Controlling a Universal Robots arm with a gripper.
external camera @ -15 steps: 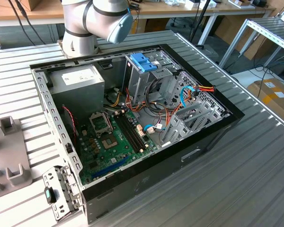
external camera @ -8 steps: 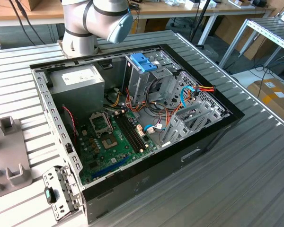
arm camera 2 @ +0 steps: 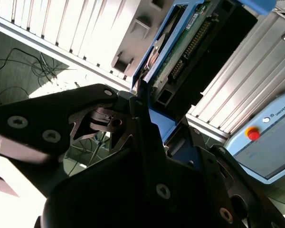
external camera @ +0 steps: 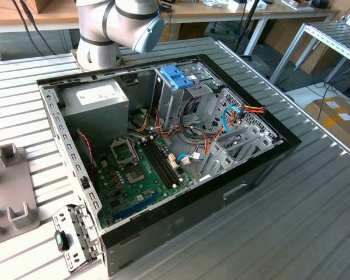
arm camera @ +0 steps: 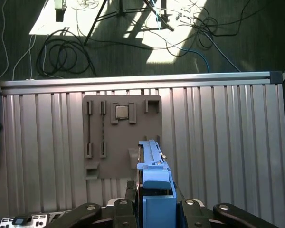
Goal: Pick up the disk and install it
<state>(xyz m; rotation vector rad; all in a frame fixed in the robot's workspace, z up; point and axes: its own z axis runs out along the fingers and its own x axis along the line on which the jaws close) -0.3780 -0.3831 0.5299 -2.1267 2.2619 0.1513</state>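
In both wrist views my gripper [arm camera: 154,202] is shut on the disk [arm camera: 153,164], which stands on edge between the black fingers [arm camera 2: 133,118]. The first wrist view shows its bright blue carrier held above the grey fixture tray [arm camera: 109,142] on the ribbed table. Seen in the second wrist view, the disk [arm camera 2: 190,42] shows its green circuit board and dark connector side inside the blue frame. The exterior view shows the open computer case [external camera: 262,169] with an upright metal drive cage topped by a blue handle [external camera: 176,76], and my arm's base [external camera: 116,29] behind the case.
The grey fixture tray holds a small square chip [arm camera: 122,111] and stands near the table's edge rail [arm camera: 133,78]. Cables lie on the floor beyond. A control pendant with a red button [arm camera 2: 252,134] sits nearby. Inside the case are a motherboard [external camera: 143,169] and a power supply [external camera: 96,99].
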